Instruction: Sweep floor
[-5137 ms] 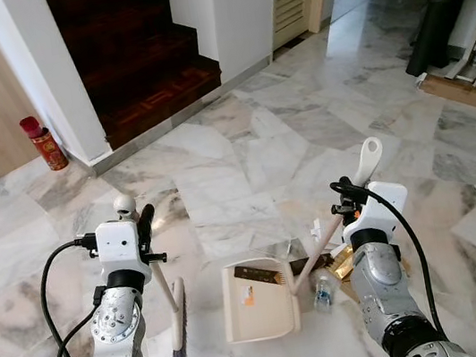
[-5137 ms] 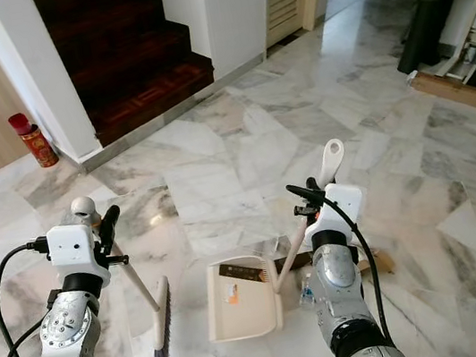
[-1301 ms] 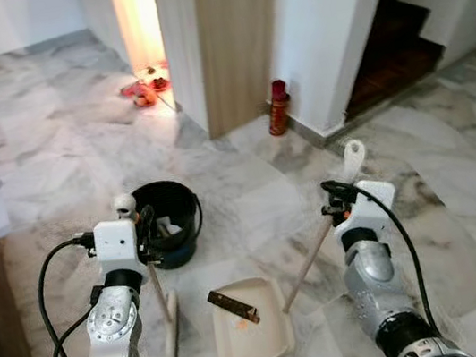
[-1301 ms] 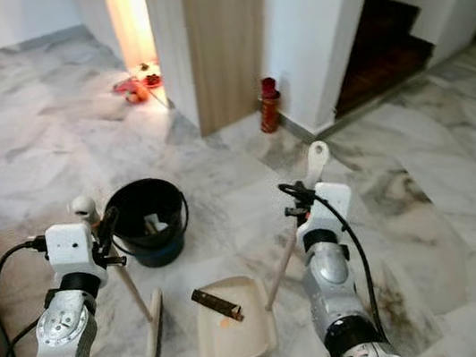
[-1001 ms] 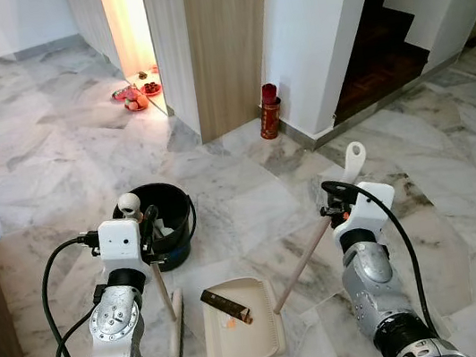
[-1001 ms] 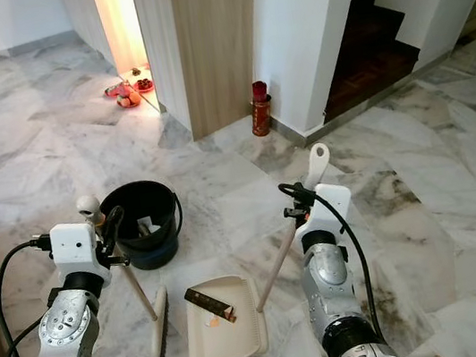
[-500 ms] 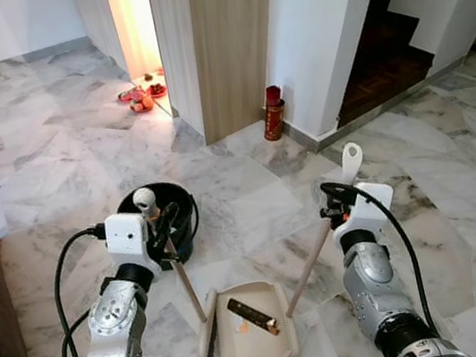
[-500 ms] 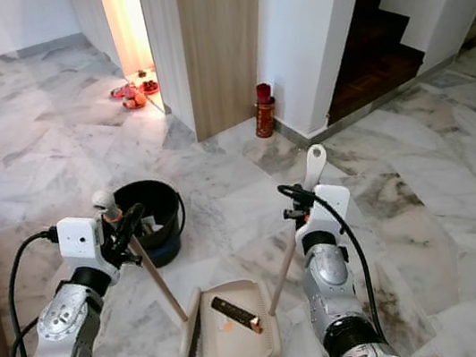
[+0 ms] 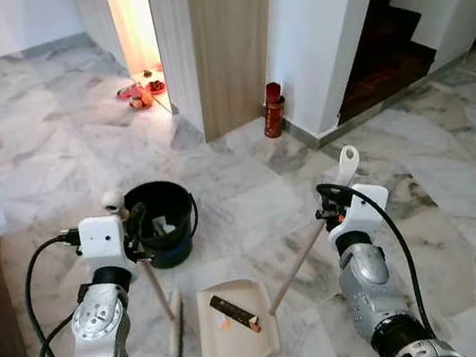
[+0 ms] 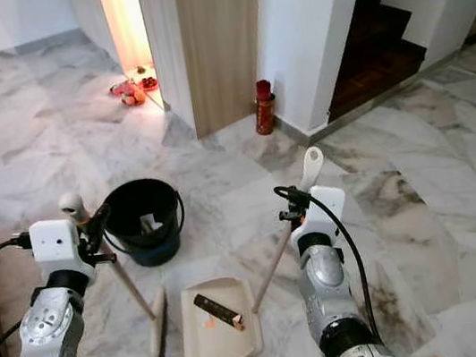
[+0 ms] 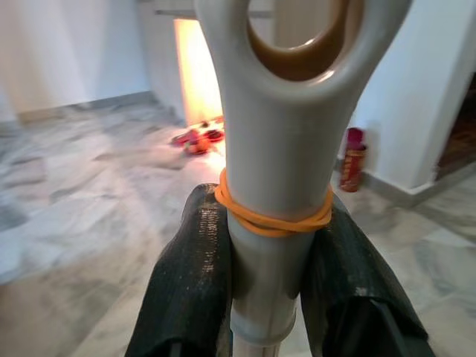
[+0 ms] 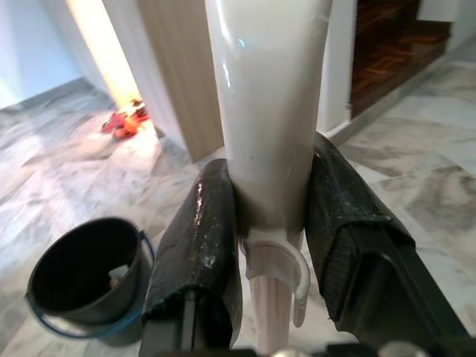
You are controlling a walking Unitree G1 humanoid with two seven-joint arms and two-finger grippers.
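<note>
1. The broom (image 9: 168, 321) stands on the marble floor (image 9: 459, 198) just left of the dustpan (image 9: 235, 328), bristles down and handle leaning up to the left gripper (image 11: 271, 245), which is clenched on the cream handle just below its hanging loop, where an orange rubber band (image 11: 271, 216) circles it.
2. The broom looks light and stiff; its smooth plastic handle may twist between the pads, so the band likely helps. Held so near the top, the head is probably harder to steer than with a lower hold.
3. The dustpan sits flat on the floor, its long handle slanting up to the right gripper (image 12: 271, 216), which is clamped on the pale handle near its top. It looks light and rigid, and probably tips easily.
4. In the pan lie a dark brown bar-shaped piece (image 9: 234, 314) and a small orange sticker fixed to the pan; only the brown piece would likely slide out if the pan tilts.
5. A black bucket (image 9: 165, 222), with some pale litter inside, stands just beyond the broom.
6. Farther off, a red canister (image 9: 273, 109) stands by the white wall near the stairs (image 9: 382, 56).
</note>
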